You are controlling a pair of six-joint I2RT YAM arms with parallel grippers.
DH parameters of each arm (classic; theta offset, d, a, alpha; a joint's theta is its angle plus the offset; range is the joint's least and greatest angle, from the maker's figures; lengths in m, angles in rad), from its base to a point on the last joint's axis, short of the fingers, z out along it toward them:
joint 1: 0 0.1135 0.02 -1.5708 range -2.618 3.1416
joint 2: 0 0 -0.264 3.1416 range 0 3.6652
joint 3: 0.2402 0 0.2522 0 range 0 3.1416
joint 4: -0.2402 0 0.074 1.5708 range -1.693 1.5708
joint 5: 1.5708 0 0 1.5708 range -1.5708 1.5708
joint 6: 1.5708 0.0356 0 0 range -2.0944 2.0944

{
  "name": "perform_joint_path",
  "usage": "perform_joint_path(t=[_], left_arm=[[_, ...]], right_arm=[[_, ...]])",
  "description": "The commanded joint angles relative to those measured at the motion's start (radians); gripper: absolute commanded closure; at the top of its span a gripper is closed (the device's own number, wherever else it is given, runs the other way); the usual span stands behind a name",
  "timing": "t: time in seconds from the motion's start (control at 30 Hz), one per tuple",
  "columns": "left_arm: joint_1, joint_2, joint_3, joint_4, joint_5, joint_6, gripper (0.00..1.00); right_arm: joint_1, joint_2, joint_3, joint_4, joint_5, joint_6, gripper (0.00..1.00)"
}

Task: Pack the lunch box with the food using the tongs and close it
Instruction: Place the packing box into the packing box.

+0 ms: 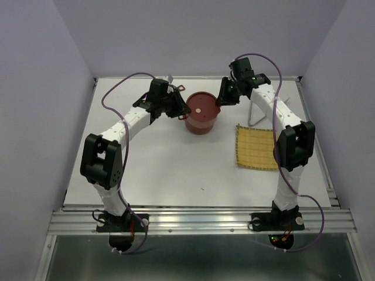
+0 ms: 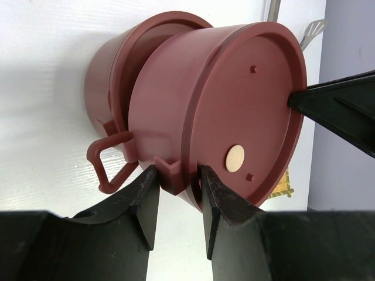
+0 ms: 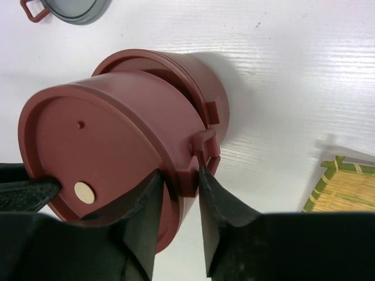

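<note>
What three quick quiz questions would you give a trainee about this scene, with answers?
1. True or false: the lid is on the lunch box.
2. Where does the yellow mat lie? A: on the robot's left of the box. B: on its right. C: under the box.
3. Fill in: both pairs of jaws grip the box's side ____.
Key: 1 true; 2 B; 3 tabs.

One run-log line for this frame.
phase: closing | lunch box: stacked, lid on | left gripper: clamped on side tab | right gripper: clamped on opposite tab | tongs: beyond mat
</note>
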Motion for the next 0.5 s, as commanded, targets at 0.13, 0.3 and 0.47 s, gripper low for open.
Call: perform_joint_path(t=[0.13,0.3,0.47], left_arm=[[-0.023,0.019,0.032,-0.094,-0.045,0.119,0.51],[-0.020,0.014,0.059,-0.118,-0.077,0.137,0.37],[-0.017,0.022,0.080,-0.125,-0.077,0.142,0.36]], right_arm=[[0.007,0.014,0.061,0.144,-0.045,0.046,0.55],[0.007,0.017,0.065,0.175,-0.071,0.063,0.54],[0.007,0.026,0.068,0.183,-0.085,0.074,0.54]])
